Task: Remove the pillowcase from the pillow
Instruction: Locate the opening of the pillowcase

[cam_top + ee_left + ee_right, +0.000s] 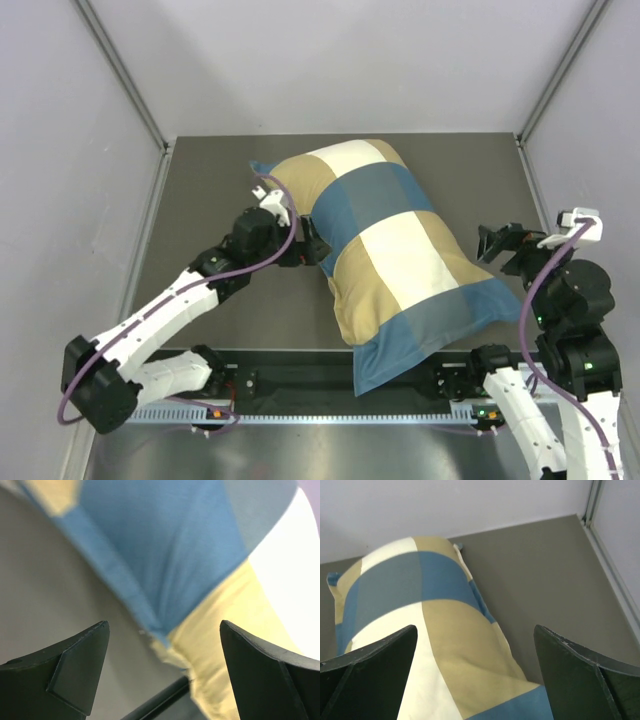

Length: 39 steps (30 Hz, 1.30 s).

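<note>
The checked pillowcase [395, 240] in blue, tan and cream lies diagonally across the grey table, plump with the pillow inside. The white pillow itself is hidden by the cover. The blue open end [400, 360] hangs over the near rail. My left gripper [312, 242] is open right at the pillowcase's left edge; in the left wrist view the blue and tan edge [165, 625] lies between its spread fingers. My right gripper [495, 243] is open and empty, just off the pillowcase's right side, and looks along the pillowcase [445, 630].
The grey table top [200, 200] is ringed by pale walls with metal corner posts [125, 85]. A black rail [300, 385] with a toothed strip runs along the near edge between the arm bases.
</note>
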Motion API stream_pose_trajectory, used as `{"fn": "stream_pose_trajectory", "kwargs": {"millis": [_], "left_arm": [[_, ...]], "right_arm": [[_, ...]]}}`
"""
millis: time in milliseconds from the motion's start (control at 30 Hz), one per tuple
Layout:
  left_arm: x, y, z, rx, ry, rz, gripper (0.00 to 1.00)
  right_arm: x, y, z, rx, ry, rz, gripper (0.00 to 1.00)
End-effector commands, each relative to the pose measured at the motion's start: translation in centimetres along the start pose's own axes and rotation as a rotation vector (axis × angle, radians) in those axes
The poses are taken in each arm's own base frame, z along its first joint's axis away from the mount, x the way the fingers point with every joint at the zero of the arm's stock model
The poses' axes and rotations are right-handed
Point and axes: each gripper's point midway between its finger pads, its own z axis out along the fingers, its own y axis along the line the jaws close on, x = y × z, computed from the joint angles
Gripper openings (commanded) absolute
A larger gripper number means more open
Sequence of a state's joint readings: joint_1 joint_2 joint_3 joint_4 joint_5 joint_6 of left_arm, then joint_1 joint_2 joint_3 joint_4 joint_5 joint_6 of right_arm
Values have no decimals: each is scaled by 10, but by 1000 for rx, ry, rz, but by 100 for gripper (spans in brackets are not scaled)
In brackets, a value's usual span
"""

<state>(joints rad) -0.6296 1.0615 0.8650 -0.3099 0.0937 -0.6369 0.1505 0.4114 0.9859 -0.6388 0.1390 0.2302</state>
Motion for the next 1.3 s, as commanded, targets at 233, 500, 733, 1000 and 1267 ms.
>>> {"fn": "stream_pose_trajectory", "kwargs": {"millis": [233, 500, 733, 1000, 1267], "left_arm": [[-9, -16, 44, 55, -78, -71, 97], [0, 12, 57, -69, -102, -108, 97], [8, 2, 82, 14, -97, -125, 95], [26, 7, 98, 25, -48, -151, 34], [36, 13, 91, 40, -53, -151, 0]], "right_arm": [[39, 7, -3, -42, 137, 39, 100], [68, 17, -9, -106, 234, 79, 100], [90, 38, -20, -211, 354, 149, 100], [117, 63, -49, -368, 533, 186, 99], [171, 61, -55, -377, 679, 246, 92]]}}
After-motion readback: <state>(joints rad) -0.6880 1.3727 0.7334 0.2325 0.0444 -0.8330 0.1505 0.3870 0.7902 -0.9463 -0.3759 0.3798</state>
